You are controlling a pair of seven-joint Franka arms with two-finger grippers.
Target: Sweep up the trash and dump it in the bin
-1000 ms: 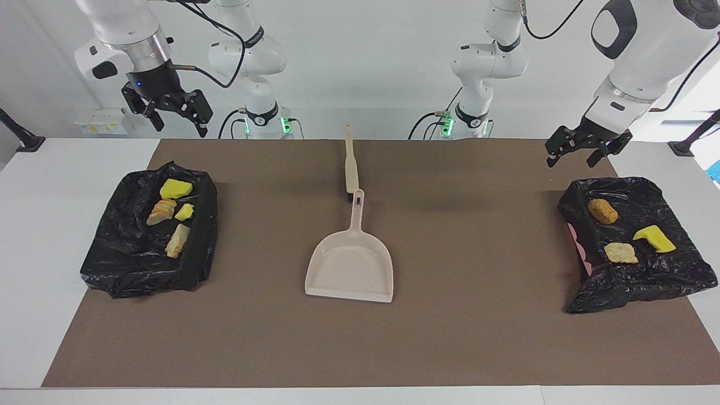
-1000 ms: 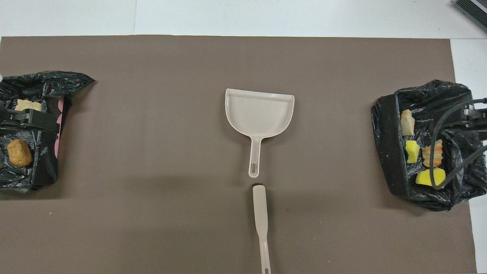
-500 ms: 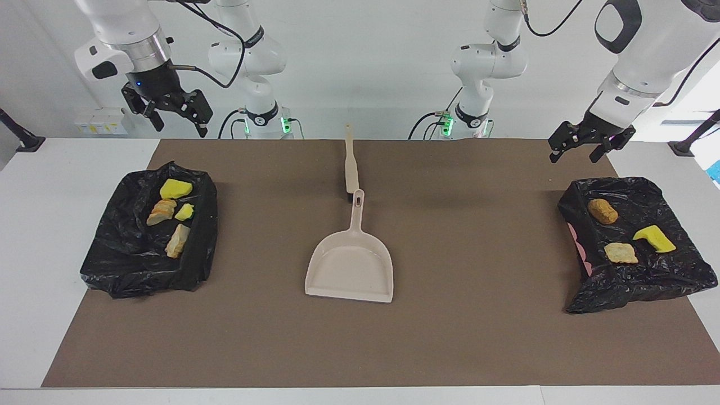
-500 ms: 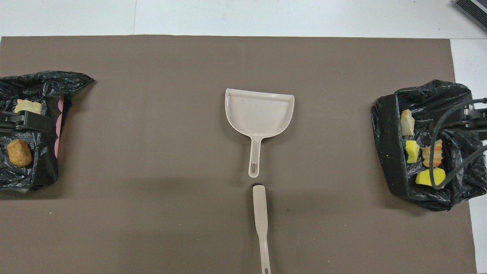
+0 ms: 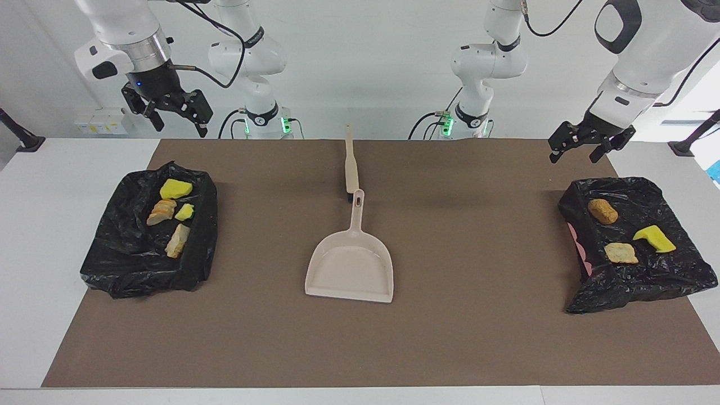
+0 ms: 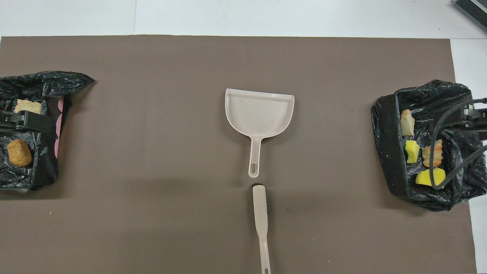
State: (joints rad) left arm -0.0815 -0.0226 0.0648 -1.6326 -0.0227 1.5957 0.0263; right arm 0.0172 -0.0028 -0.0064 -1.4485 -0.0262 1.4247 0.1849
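Observation:
The trash lies in two black-bag-lined bins. The bin (image 5: 140,275) at the right arm's end holds two yellow sponge chunks (image 5: 175,188) and two bread lumps (image 5: 162,212). The bin (image 5: 619,292) at the left arm's end holds a brown lump (image 5: 602,211), a yellow chunk (image 5: 654,238) and a bread piece (image 5: 620,253). My right gripper (image 5: 179,125) hangs open and empty high over its bin. My left gripper (image 5: 572,158) hangs open and empty over the other bin.
A beige dustpan (image 5: 350,270) lies mid-table on the brown mat (image 5: 478,337), its handle pointing toward the robots. The beige brush (image 5: 351,166) lies in line with that handle, nearer to the robots. White table shows around the mat.
The left gripper rose a little over its bin early in the second and now holds still. The right gripper barely shifted. Trash, dustpan and brush have not moved.

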